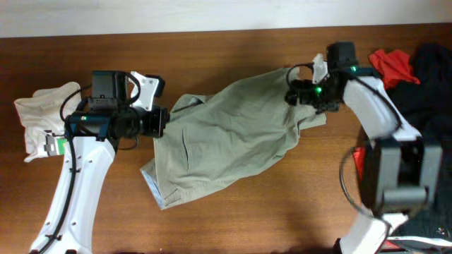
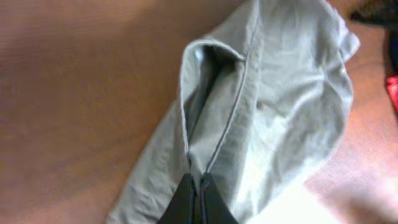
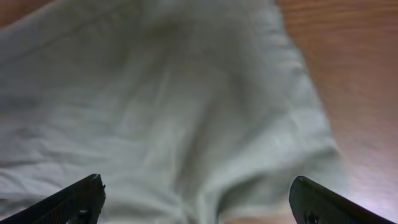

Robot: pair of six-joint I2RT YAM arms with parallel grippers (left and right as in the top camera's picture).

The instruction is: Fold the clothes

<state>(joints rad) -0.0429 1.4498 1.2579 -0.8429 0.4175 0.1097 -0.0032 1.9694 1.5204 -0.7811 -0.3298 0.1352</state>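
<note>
The khaki trousers [image 1: 226, 137] lie crumpled across the middle of the table, running from upper right to lower left. My left gripper [image 1: 161, 121] is shut on a folded seam edge of the trousers [image 2: 261, 106] at their left side; its fingers [image 2: 195, 193] pinch the cloth. My right gripper [image 1: 302, 95] is open over the trousers' upper right end; its fingers [image 3: 196, 196] are spread wide above the cloth [image 3: 161, 106] and hold nothing.
A small white garment [image 1: 42, 113] lies at the far left by the left arm. Red [image 1: 392, 63] and black [image 1: 431, 67] garments lie at the far right. The wooden table [image 1: 268, 219] shows in front.
</note>
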